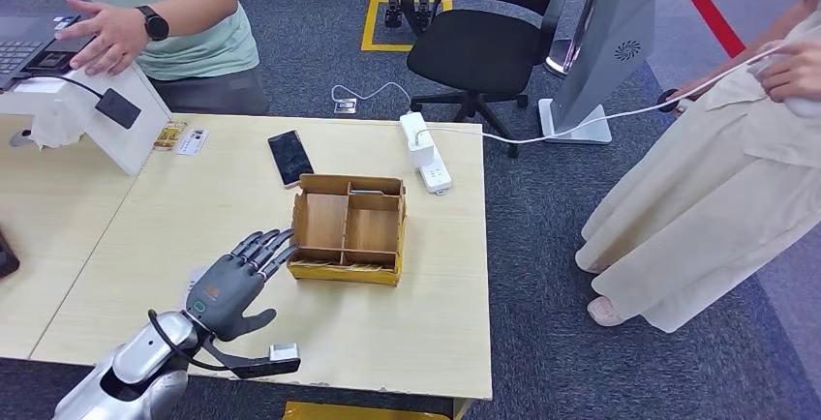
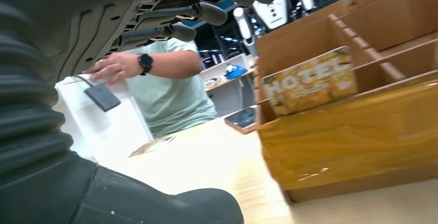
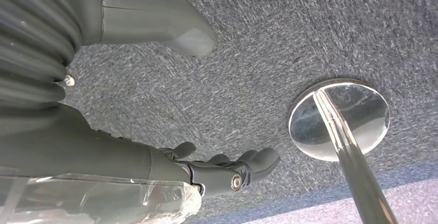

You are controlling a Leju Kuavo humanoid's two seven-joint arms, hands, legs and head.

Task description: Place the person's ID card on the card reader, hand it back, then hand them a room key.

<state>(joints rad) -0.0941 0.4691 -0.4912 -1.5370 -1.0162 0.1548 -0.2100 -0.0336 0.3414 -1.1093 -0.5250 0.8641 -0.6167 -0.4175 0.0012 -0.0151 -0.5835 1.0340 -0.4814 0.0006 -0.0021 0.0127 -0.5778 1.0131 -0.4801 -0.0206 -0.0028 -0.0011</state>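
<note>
Head view: the left hand [image 1: 235, 285] hovers low over the desk [image 1: 416, 323], fingers [image 1: 263, 243] spread and holding nothing, tips pointing toward two o'clock at the wooden organizer box [image 1: 349, 229] just beside them. At eleven o'clock, well apart, a person's hand [image 1: 108, 35] rests on top of the white stand carrying the black card reader [image 1: 117, 107]. A phone [image 1: 289, 157] lies at eleven o'clock from the box.

Left wrist view: a "HOTEL" room key card [image 2: 310, 81] stands upright in the box's near compartment [image 2: 361, 126], with the fingers above and short of it.

Right wrist view: the right hand [image 3: 222, 170] hangs over carpet, fingers loosely curled, empty.

What looks like the ID card lies on the desk just right of the white stand. The step in hand looks like reaching for the key card: come in over the near wall, pinch the card's top edge, and lift straight up so the box doesn't drag.
</note>
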